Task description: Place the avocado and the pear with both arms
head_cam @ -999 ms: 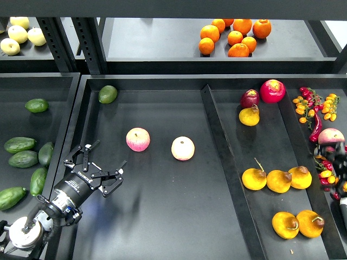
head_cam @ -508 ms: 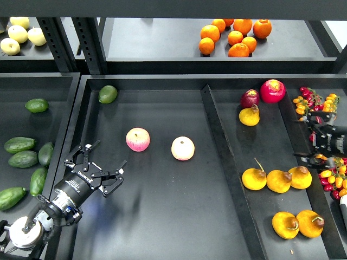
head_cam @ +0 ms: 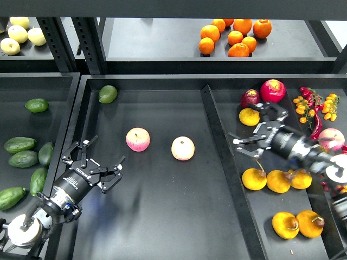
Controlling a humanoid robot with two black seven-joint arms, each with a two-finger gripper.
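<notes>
Several dark green avocados [head_cam: 20,144] lie in the left tray [head_cam: 32,81]. Several yellow-orange pears lie in the right compartment: one pear at the back [head_cam: 249,116], a row of three [head_cam: 254,179] in the middle, two at the front [head_cam: 285,225]. My left gripper [head_cam: 110,149] is open and empty over the left side of the middle tray, just right of the avocados. My right gripper [head_cam: 246,125] is open and empty, right next to the back pear and above the row of three. My right arm hides part of the rightmost pear of that row.
Two pink-and-yellow apples [head_cam: 138,139] and a rounder light green fruit [head_cam: 108,93] lie in the middle tray. A divider [head_cam: 219,141] separates it from the pears. Red fruits [head_cam: 272,90], chillies and small tomatoes [head_cam: 314,108] are at the right. Oranges [head_cam: 233,35] and pale yellow fruits [head_cam: 19,35] sit on the back shelf.
My right arm has come in from the right edge and moved left over the pear compartment, up to the back pear. My left gripper has shifted slightly left and stays open.
</notes>
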